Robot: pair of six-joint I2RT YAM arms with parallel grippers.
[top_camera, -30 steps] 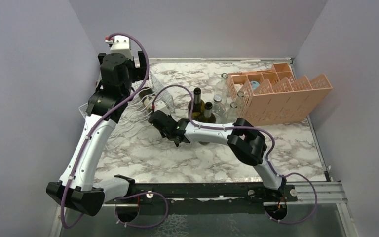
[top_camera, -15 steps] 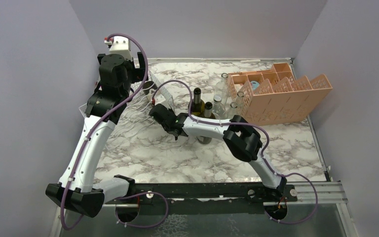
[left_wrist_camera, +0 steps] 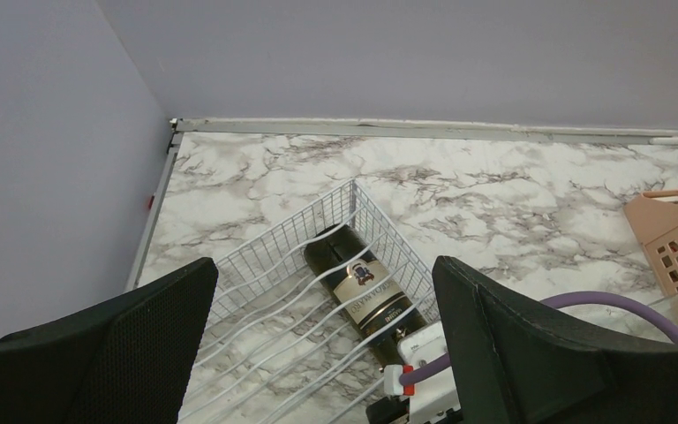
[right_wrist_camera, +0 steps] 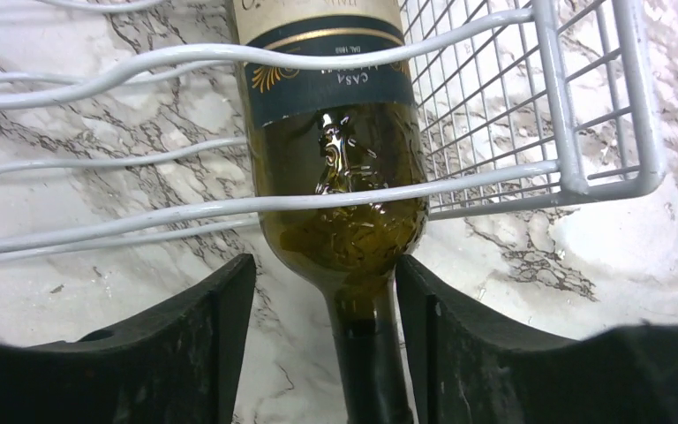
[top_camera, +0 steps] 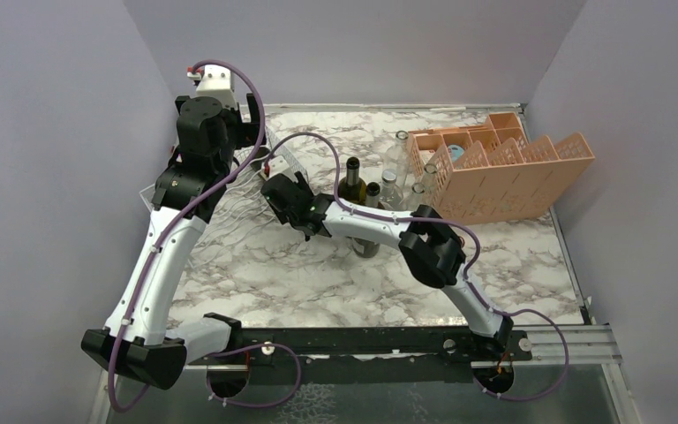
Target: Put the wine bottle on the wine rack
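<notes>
At the wine rack [right_wrist_camera: 574, 106] edge, your right pincer [right_wrist_camera: 322, 274] stands open astride the wine bottle [right_wrist_camera: 340, 159] neck. Withdraw straight back. Your left pincer [left_wrist_camera: 322, 274] hangs open.

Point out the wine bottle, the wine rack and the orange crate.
wine bottle [right_wrist_camera: 327, 88]: right wrist view, dark label band.
wine rack [left_wrist_camera: 282, 243]: left wrist view, mesh side wall.
orange crate [top_camera: 494, 199]: top external view, near side wall.

An orange plastic crate with dividers [top_camera: 503, 168] rests on the white marble-patterned table [top_camera: 318, 283]. Clear glass bottles [top_camera: 400, 152] stand just beside the crate.
</notes>
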